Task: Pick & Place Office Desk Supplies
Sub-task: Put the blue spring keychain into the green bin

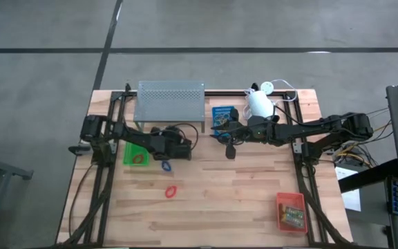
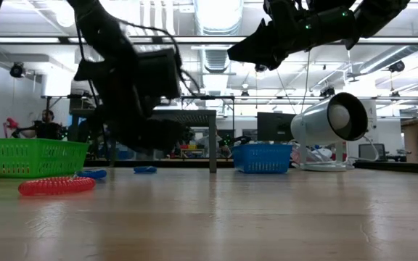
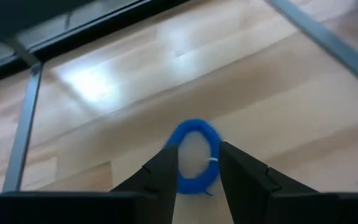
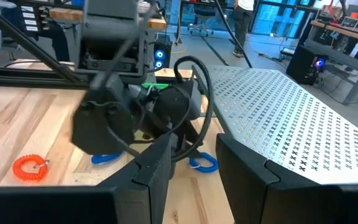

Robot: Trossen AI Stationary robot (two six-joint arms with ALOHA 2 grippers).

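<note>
Directly below the left gripper (image 3: 195, 171) lies a small blue coiled-plastic loop (image 3: 194, 155), flat on the pale wooden tabletop (image 1: 226, 200). Wrist view shows the loop between and just beyond the two dark fingers (image 3: 166, 168), which stand apart w/ a gap and nothing in them; no contact visible yet. The loop is oval, w/ its long axis running away from the gripper. From above, it is hidden by the left arm, to the right of the green plastic tray (image 1: 135, 153), by the front of the grey shelf. Left arm is clearly the nearer one; judged from this, a straight descent and a squeeze across one side of the ring is what the pick needs.

A second blue loop (image 4: 204, 164) shows in the right wrist view close by the left gripper, so a low approach could nudge it. Inside the green tray lies a small red-orange loop (image 1: 139, 158). A red coiled-plastic loop (image 1: 171, 191) lies further from the green tray, twd the table front, well apart.

Behind the green tray stands the grey perforated metal shelf (image 1: 171, 101). Right gripper (image 1: 231, 150) hangs above the table well to the right of the green tray, fingers parted and empty, near a blue plastic tray (image 1: 224, 115) and a white lamp (image 1: 259, 104). Farthest from the green tray, at the front right corner, a red-orange plastic tray (image 1: 290, 211) holds small printed card boxes (image 1: 294, 217).
</note>
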